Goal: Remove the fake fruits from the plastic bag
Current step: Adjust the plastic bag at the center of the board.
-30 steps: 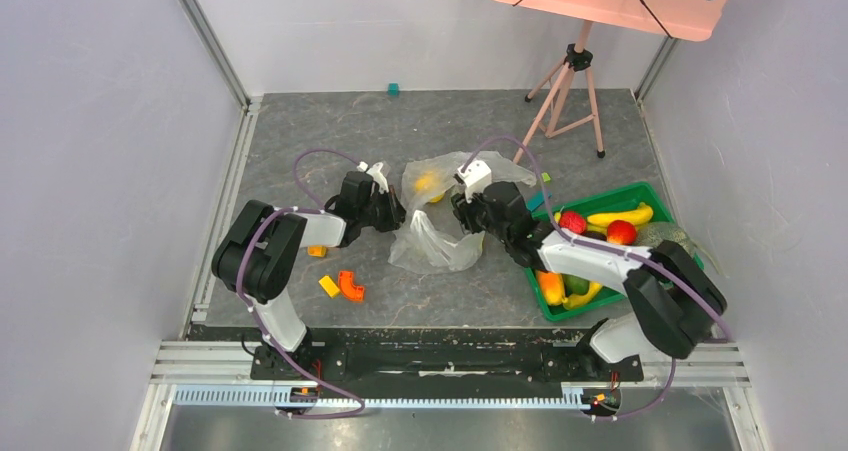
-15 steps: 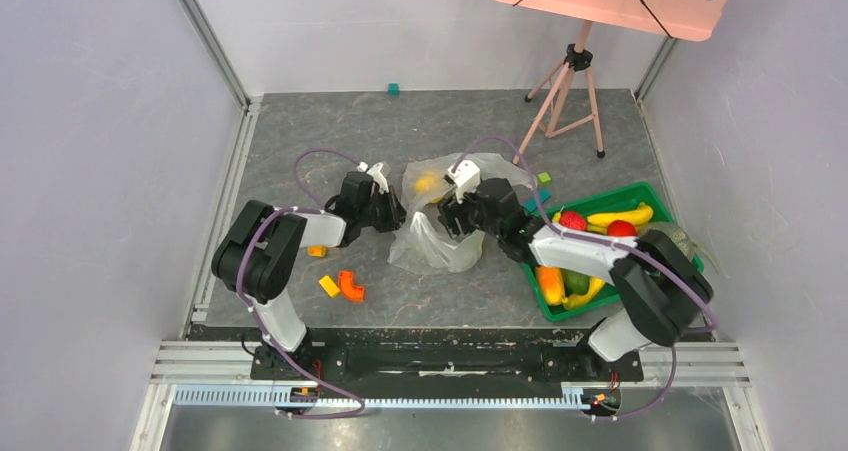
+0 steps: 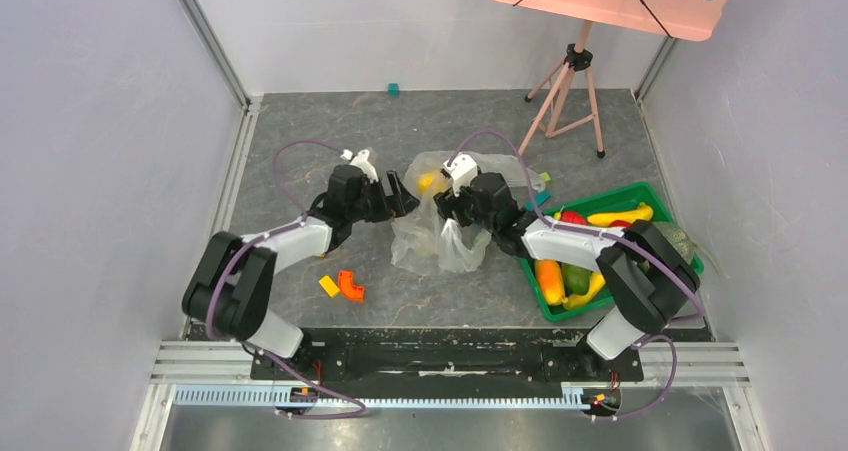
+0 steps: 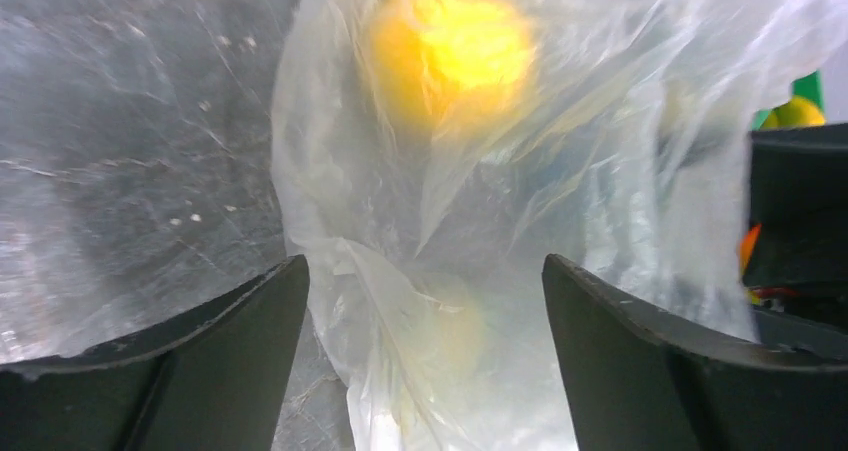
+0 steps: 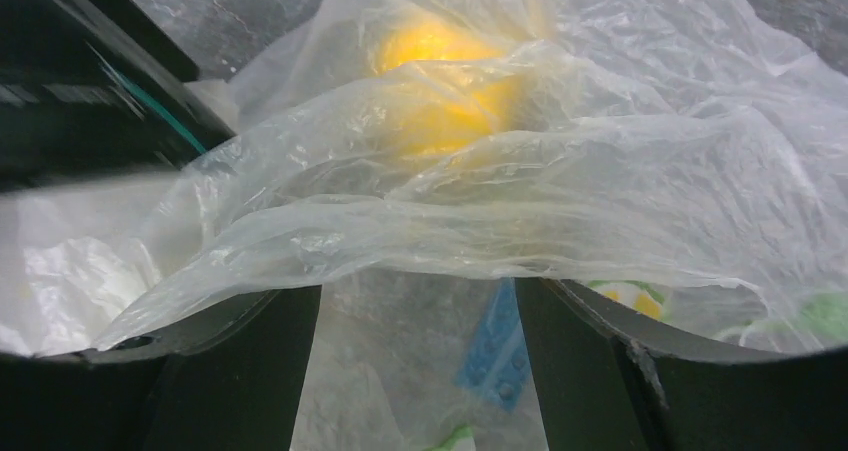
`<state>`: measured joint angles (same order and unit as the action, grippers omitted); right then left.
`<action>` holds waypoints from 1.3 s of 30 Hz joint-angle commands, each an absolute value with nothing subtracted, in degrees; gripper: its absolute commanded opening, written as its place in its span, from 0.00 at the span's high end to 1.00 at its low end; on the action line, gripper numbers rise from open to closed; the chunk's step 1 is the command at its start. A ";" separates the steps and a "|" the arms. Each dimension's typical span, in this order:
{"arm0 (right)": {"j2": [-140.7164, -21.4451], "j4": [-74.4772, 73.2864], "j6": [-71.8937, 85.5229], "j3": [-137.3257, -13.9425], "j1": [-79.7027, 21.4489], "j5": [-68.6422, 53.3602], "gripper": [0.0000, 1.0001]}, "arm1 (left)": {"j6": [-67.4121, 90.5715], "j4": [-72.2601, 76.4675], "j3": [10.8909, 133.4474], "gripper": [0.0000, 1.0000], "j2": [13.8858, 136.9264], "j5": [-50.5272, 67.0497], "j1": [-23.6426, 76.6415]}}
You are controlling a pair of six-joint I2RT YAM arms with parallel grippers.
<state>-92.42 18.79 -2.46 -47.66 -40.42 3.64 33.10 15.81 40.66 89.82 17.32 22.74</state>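
Note:
The plastic bag (image 3: 432, 249) lies crumpled mid-table between both grippers. One yellow fake fruit (image 3: 428, 181) shows through its far end, also seen as a yellow blur in the left wrist view (image 4: 462, 51) and the right wrist view (image 5: 440, 76). My left gripper (image 3: 405, 199) is at the bag's left side, open wide, with loose bag film (image 4: 400, 301) between its fingers, not pinched. My right gripper (image 3: 446, 211) reaches in from the right, open; a fold of the bag (image 5: 500, 211) drapes over its fingertips.
A green tray (image 3: 630, 191) at the right holds more fake fruits: a banana (image 3: 620, 214), a red one (image 3: 572, 217), orange and green pieces. Orange (image 3: 349, 286) and yellow (image 3: 328, 286) blocks lie front left. A blue block (image 5: 495, 346) shows through the bag. A tripod (image 3: 565, 91) stands behind.
My left gripper has opened, letting go of the bag's edge, and risen. My right gripper moved left over the bag and opened wider.

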 commanded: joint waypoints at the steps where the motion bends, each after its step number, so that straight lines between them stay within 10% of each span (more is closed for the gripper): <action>1: -88.58 20.56 -3.21 -45.20 -39.26 5.83 0.26 | 37.69 14.83 39.55 0.02 82.25 6.82 22.37; 25: -87.01 24.19 -0.09 -41.79 -37.27 1.67 0.27 | 45.40 17.71 70.22 0.00 114.15 11.49 19.72; 34: -88.55 24.88 -0.17 -41.92 -36.76 3.06 0.27 | 44.74 19.72 70.88 0.43 117.70 14.47 19.71; 39: -88.75 24.94 -0.31 -41.76 -36.48 3.43 0.27 | 44.40 20.41 71.11 0.84 118.91 15.49 19.77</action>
<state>-88.25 22.33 -0.45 -41.36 -36.86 2.42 46.52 18.20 69.06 118.06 13.65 19.94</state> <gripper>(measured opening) 0.732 0.266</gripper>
